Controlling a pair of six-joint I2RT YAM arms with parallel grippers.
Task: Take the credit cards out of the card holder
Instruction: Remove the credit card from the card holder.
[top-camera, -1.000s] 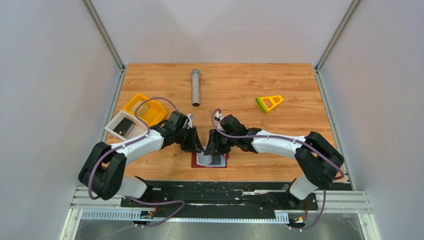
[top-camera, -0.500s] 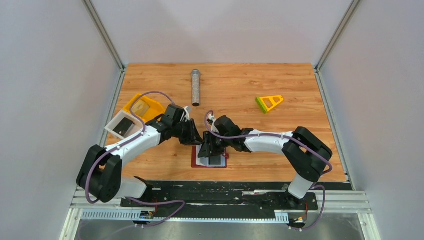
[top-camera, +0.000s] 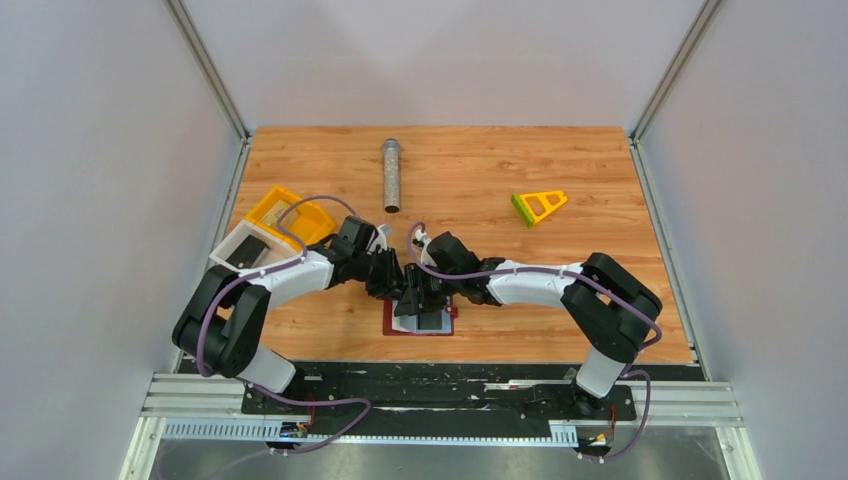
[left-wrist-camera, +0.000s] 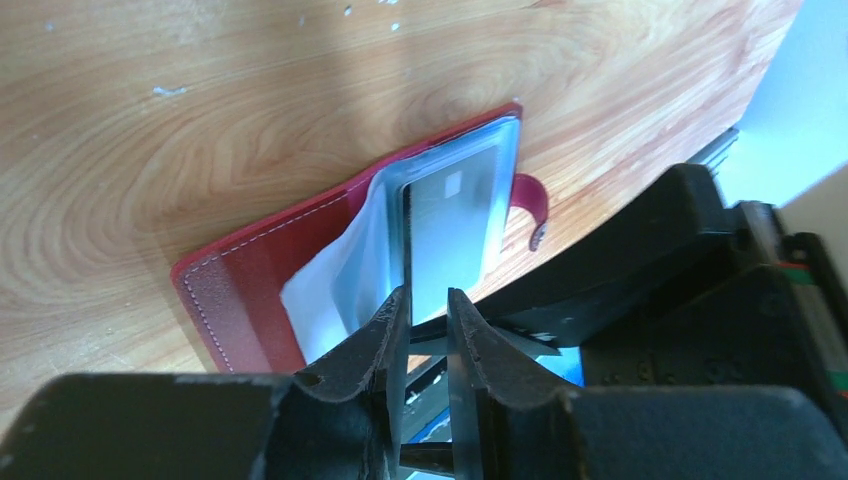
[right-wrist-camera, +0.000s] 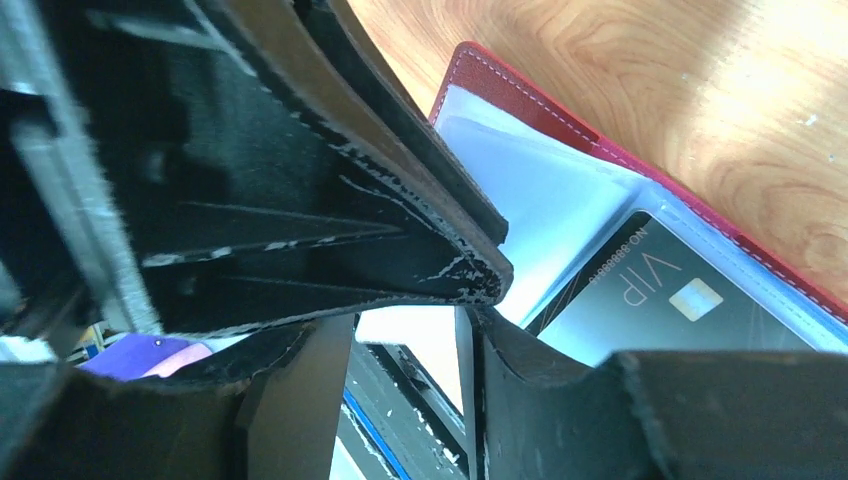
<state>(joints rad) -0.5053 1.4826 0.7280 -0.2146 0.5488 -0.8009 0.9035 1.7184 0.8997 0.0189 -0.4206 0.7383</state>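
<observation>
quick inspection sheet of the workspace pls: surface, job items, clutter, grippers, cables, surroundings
surface: wooden table, a few pale specks
job's things: card holder lies open at the near edge; dark card marked VIP sits in its pocket
clutter: yellow tray; white tray holding a dark flat piece; metal cylinder; yellow-green triangular piece
grippers: left gripper narrowly apart at the card's end, grip unclear; right gripper open over the holder
cables: purple cables, one loops over the yellow tray
surroundings: grey walls, metal rail
</observation>
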